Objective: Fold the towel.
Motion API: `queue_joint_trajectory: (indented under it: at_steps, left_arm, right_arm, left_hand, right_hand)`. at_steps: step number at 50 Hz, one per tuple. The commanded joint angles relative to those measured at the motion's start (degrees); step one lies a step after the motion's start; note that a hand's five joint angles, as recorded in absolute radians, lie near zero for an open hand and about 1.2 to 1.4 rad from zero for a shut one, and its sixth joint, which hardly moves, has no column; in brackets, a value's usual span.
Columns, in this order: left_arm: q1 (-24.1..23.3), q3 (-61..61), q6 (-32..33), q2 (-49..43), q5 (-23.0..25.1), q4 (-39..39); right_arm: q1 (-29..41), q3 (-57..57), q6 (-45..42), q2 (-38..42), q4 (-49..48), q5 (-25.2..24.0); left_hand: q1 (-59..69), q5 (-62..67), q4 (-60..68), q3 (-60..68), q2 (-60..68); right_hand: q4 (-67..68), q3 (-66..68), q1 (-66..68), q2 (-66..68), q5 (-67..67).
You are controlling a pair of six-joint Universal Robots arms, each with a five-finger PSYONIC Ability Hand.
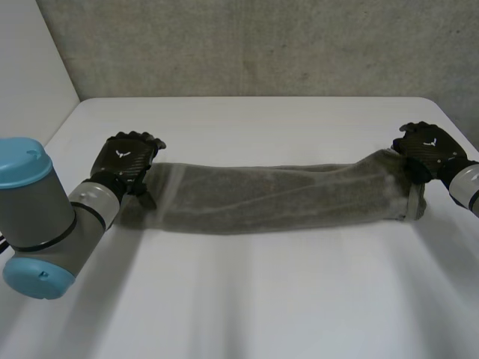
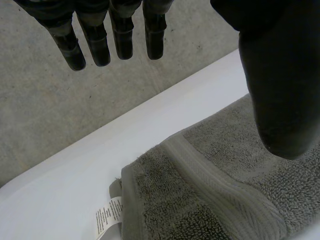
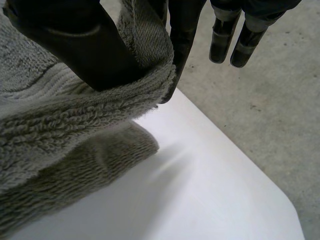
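Lengthwise, towel (image 1: 284, 196) stretched — right hand (image 1: 430, 149) pinching end

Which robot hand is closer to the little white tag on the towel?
Left. The left robot hand is open over the end of the towel that carries the tag. The right robot hand pinches the opposite end, far from it.
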Motion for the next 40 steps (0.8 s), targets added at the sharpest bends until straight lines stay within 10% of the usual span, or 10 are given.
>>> queue_joint_trajectory:
  at_steps: [1,18,24,34,38,40]
  left_arm:
    - [0.01,-0.12,0.00,-0.12,-0.20,0.10]
    - [0.10,-0.39,0.00,-0.12,-0.11,1.06]
    - [0.10,-0.39,0.00,-0.12,-0.11,1.06]
    - [0.01,-0.39,0.00,-0.12,-0.03,1.06]
    - [-0.07,-0.47,0.00,-0.12,-0.03,1.06]
    - [-0.08,-0.56,0.00,-0.12,-0.03,1.06]
  right_arm:
    - [-0.30,-2.74,1.11,1.57,-1.25,0.75]
    - [-0.83,-3.53,10.17,1.75,-9.07,1.46]
    - [-0.57,-6.25,11.58,6.83,-9.69,2.86]
    - [-1.36,-12.41,7.97,14.05,-5.99,7.70]
    - [-1.36,-14.60,5.17,15.02,-1.00,8.66]
    - [-1.36,-14.69,4.37,14.23,0.07,9.45]
  left_hand:
    - [-4.76,-2.45,-3.00,-2.52,-3.10]
    - [-4.59,-2.28,-3.00,-2.52,-2.94]
    - [-4.76,-2.45,-3.00,-2.52,-3.10]
    - [-4.76,-2.45,-3.00,-2.52,-3.10]
    - [-4.59,-2.29,-3.00,-2.52,-2.94]
    - [-4.59,-2.28,-3.00,-2.52,-2.94]
  right_hand:
    - [-0.36,-0.37,5.66,6.41,4.62]
    - [-0.36,-0.37,4.71,5.46,3.68]
    - [-0.36,-0.37,-21.49,-20.74,-22.53]
    - [-0.36,-0.37,-22.87,-22.12,-23.91]
    - [-0.36,-0.37,-64.34,-63.59,-65.38]
    - [-0.36,-0.37,-64.34,-63.59,-65.38]
